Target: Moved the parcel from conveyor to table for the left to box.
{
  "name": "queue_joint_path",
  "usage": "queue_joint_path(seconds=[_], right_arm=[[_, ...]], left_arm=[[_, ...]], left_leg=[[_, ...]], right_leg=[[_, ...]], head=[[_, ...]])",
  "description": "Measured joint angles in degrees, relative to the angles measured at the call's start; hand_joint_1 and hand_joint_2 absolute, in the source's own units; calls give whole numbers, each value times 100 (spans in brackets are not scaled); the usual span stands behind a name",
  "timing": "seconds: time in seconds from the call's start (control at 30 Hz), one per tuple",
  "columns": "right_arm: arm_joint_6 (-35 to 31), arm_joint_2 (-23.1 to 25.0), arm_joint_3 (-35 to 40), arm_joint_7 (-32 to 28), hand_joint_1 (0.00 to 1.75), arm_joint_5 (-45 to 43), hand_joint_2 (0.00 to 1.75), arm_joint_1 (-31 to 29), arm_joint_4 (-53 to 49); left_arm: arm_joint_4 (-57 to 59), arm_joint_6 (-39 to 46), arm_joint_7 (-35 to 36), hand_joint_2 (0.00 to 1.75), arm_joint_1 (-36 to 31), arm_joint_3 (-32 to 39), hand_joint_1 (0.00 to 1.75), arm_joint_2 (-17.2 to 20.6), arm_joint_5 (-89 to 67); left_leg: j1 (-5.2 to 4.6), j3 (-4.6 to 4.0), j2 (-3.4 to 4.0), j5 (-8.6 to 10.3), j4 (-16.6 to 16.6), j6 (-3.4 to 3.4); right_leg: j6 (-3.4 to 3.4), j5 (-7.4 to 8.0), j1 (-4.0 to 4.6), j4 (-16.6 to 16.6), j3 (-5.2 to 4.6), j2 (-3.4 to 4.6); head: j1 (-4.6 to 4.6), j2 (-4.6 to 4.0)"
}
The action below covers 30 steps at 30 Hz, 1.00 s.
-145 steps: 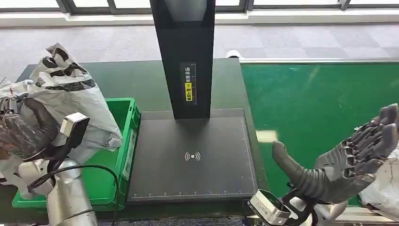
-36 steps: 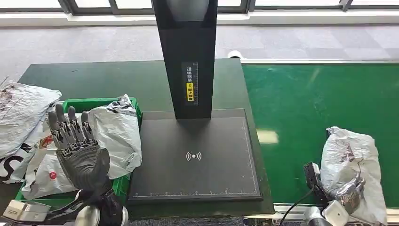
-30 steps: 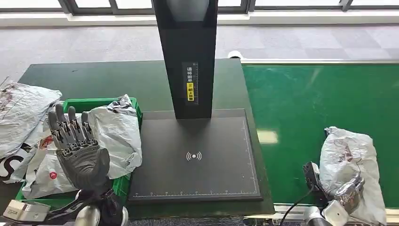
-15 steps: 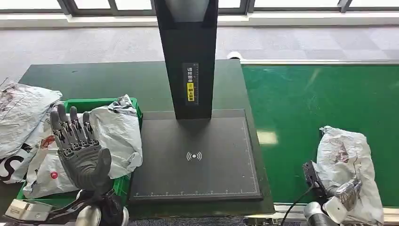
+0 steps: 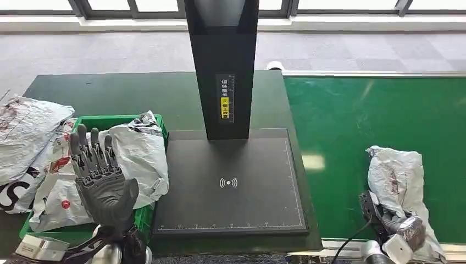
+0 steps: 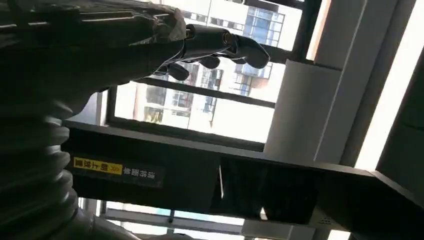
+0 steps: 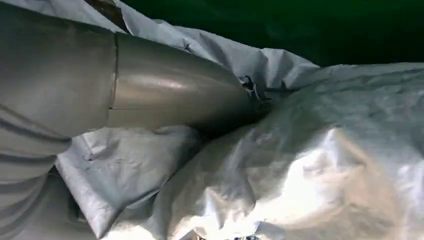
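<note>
My left hand (image 5: 104, 184) is raised above the green crate (image 5: 140, 217), palm open and fingers (image 5: 90, 151) straight and apart, and it holds nothing. In the left wrist view the same fingers (image 6: 220, 45) stretch out against bright windows. The crate holds crumpled grey mailer bags (image 5: 137, 159), and more bags (image 5: 27, 132) lie beside it on the dark green table (image 5: 137, 93).

My right hand (image 5: 404, 231) is low at the near edge of the green conveyor belt (image 5: 357, 121), pushed against the grey parcel (image 5: 395, 176) that lies there. In the right wrist view the thick grey thumb (image 7: 175, 95) presses into the wrinkled plastic of the parcel (image 7: 325, 165), and the other fingers are hidden by the bag, so I cannot tell if the hand grips it or only touches it.

Between the crate and the belt is the black scanner plate (image 5: 231, 187) with its tall black column (image 5: 222, 66), which carries a yellow label (image 5: 224, 107)
</note>
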Motion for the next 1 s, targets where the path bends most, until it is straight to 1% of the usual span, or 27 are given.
queue_joint_path(seconds=[0.27, 0.33, 0.43, 0.53, 0.57, 0.63, 0.73, 0.77, 0.8, 0.87, 1.0], right_arm=[[-52, 17, 0, -48, 175, 0, 175, 43, -87], [-234, 42, 0, -162, 175, 0, 175, 66, -140], [-725, 170, 63, -509, 175, 4, 175, 150, -325], [-829, 271, 140, -650, 175, 4, 175, 203, -451], [-872, 343, 190, -908, 175, 0, 175, 279, -642], [-958, 573, 376, -1611, 175, -44, 175, 485, -1278], [-988, 1157, 849, -2941, 175, -254, 175, 901, -2732], [-988, 1317, 1044, -3227, 175, -355, 175, 1047, -3156], [-990, 1494, 1344, -3416, 175, -459, 175, 1217, -3641], [-992, 1722, 1896, -3506, 175, -577, 175, 1475, -4335], [-990, 1991, 2482, -3537, 175, -651, 175, 1742, -5214]], left_arm=[[-35, 74, 0, 175, 42, -2, 0, 0, -4], [-44, 103, 0, 175, 42, -2, 0, 0, -13], [-74, 175, 0, 175, 63, -2, 0, 0, -24], [-92, 188, 0, 175, 69, -2, 0, 0, -28], [-101, 208, 0, 175, 80, -2, 0, 0, -31], [-140, 238, 0, 175, 102, -2, 0, 0, -37], [-140, 258, 0, 175, 97, -2, 0, 0, -72], [-138, 273, 0, 175, 87, -4, 0, 0, -79], [-131, 297, 0, 175, 73, -13, 0, 0, -79], [-120, 337, 0, 175, 50, -44, 0, 7, -79], [-118, 350, 0, 175, 36, -53, 0, 7, -79]], left_leg=[[1, -3, 1, -3, -2, -3], [1, -5, 1, -2, -3, -3], [1, -10, 1, -2, -3, -4], [1, -15, 0, -1, -3, -3], [1, -20, -3, 0, -3, -3], [1, -27, -2, 1, -4, -5], [2, -27, 4, 2, -6, -12], [2, -28, 7, 1, -6, -14], [2, -29, 4, 1, -7, -16], [4, -29, 0, 1, -10, -18], [10, -30, 3, 0, -11, -18]], right_leg=[[-7, -6, 5, 0, -5, 0], [-7, -6, 4, 1, -5, -1], [-7, -6, 3, 4, -12, 0], [-7, -6, 1, 6, -16, -1], [-7, -6, 1, 7, -18, -3], [-8, -5, 1, 10, -29, -2], [-11, -7, 6, 12, -40, 5], [-14, -9, 7, 12, -43, 10], [-19, -12, 9, 13, -43, 8], [-24, -16, 12, 14, -45, 4], [-25, -17, 10, 14, -45, 5]], head=[[-2, 0], [0, 0], [0, 0], [0, 0], [0, 0], [0, 0], [0, 0], [-2, 0], [-2, 0], [-2, 0], [-2, 0]])
